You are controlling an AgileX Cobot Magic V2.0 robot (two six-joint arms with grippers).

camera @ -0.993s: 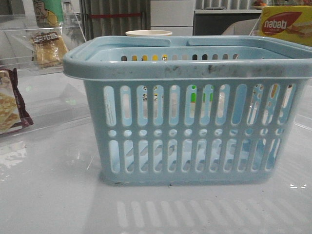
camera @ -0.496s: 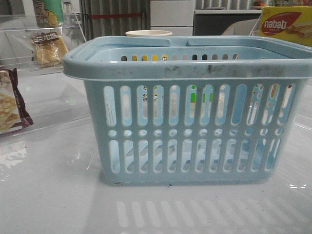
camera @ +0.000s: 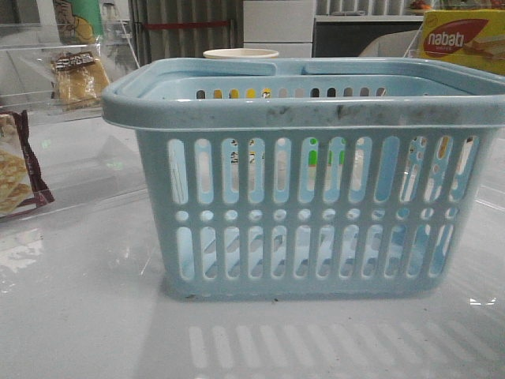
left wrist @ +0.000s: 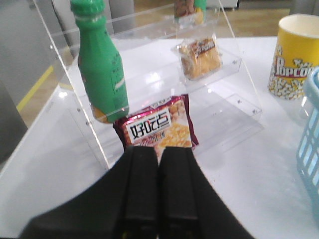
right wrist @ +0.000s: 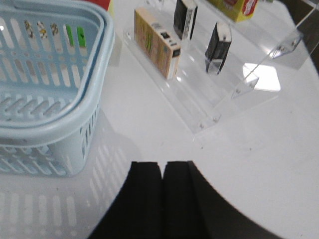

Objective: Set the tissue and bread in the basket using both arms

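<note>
The light blue slotted basket [camera: 308,181] stands empty in the middle of the table; it also shows in the right wrist view [right wrist: 50,84] and at the edge of the left wrist view [left wrist: 309,144]. The bread [left wrist: 200,59], a clear packet of golden slices, lies on a clear acrylic shelf [left wrist: 229,107]; it shows at far left in the front view [camera: 79,77]. The tissue [right wrist: 218,47], a small dark packet, stands on a clear stand beside a second dark packet [right wrist: 185,19]. My left gripper [left wrist: 158,149] is shut and empty, short of the maroon bag. My right gripper [right wrist: 163,164] is shut and empty over bare table beside the basket.
A maroon-edged snack bag [left wrist: 158,124] lies just ahead of the left gripper, with a green bottle [left wrist: 102,64] beside it. A yellow popcorn cup [left wrist: 294,55] stands near the basket. A tan box [right wrist: 155,42] sits on the acrylic stand [right wrist: 209,99]. A yellow nabati box [camera: 461,39] is far right.
</note>
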